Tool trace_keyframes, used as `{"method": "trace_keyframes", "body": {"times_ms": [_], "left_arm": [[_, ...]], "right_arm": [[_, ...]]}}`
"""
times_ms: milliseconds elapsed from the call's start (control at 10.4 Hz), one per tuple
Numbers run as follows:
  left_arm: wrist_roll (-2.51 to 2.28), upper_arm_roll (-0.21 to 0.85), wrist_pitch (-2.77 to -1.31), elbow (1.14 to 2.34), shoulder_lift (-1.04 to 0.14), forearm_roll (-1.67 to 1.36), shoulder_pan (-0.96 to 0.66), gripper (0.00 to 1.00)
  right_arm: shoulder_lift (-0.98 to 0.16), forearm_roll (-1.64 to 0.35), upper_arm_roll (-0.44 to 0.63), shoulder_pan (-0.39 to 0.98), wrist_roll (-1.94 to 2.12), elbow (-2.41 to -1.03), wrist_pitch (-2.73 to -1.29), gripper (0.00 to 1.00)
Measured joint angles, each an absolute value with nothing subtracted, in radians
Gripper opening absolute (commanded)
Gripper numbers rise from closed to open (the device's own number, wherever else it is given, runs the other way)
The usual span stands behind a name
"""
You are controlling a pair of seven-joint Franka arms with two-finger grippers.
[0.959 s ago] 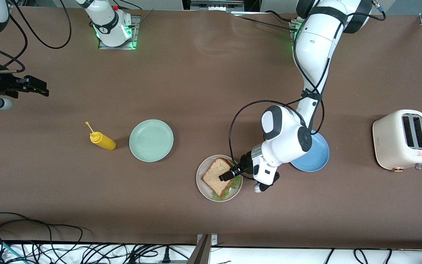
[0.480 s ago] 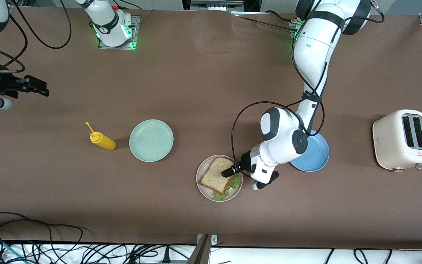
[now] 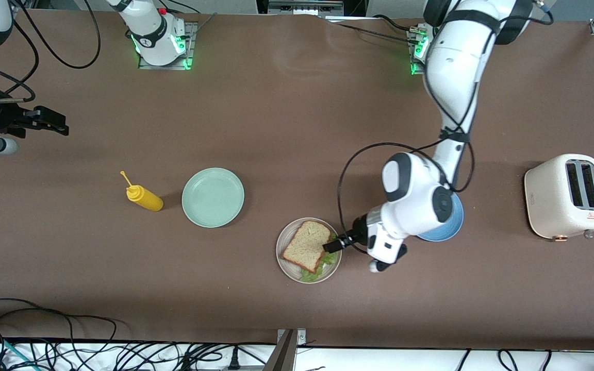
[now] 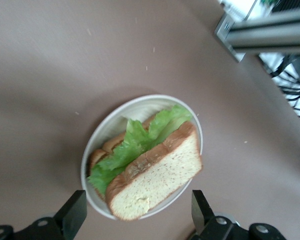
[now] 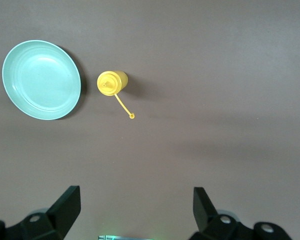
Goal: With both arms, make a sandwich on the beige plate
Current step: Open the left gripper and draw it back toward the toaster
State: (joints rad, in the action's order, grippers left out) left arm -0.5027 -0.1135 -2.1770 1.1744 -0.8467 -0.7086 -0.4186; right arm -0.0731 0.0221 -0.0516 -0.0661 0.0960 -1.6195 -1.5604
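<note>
The sandwich [image 3: 307, 246] lies on the beige plate [image 3: 284, 261]: two brown bread slices with green lettuce [image 3: 330, 257] between them. In the left wrist view the sandwich [image 4: 155, 175] sits on the plate [image 4: 107, 130] with lettuce [image 4: 140, 137] sticking out. My left gripper [image 3: 332, 245] is open and empty, just over the plate's rim on the side toward the left arm's end. In its wrist view the left gripper [image 4: 137, 220] straddles the plate's edge without touching the bread. My right gripper [image 3: 52, 123] is open and empty, waiting high over the right arm's end of the table.
A mint green plate [image 3: 213, 197] and a yellow mustard bottle [image 3: 144, 197] lie toward the right arm's end; both show in the right wrist view, plate [image 5: 41, 80] and bottle [image 5: 111, 83]. A blue plate [image 3: 454, 221] lies under the left arm. A cream toaster [image 3: 567, 196] stands at the left arm's end.
My left gripper has let go of the top bread slice and drawn back off the sandwich toward the left arm's end. The top slice now lies flat. The right arm has not moved.
</note>
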Motion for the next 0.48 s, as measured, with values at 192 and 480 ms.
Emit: {"method": "trace_keyframes", "body": {"times_ms": [192, 480], "left_arm": [[-0.503, -0.146, -1.977, 1.165, -0.715, -0.564, -0.341, 1.0], [-0.501, -0.166, -1.793, 1.167, -0.564, -0.401, -0.245, 1.0]], "right_arm": [[-0.074, 0.022, -0.052, -0.066, 0.096, -1.62, -1.56, 1.0], [-0.074, 0.022, -0.051, -0.066, 0.096, -1.62, -1.56, 1.0]]}}
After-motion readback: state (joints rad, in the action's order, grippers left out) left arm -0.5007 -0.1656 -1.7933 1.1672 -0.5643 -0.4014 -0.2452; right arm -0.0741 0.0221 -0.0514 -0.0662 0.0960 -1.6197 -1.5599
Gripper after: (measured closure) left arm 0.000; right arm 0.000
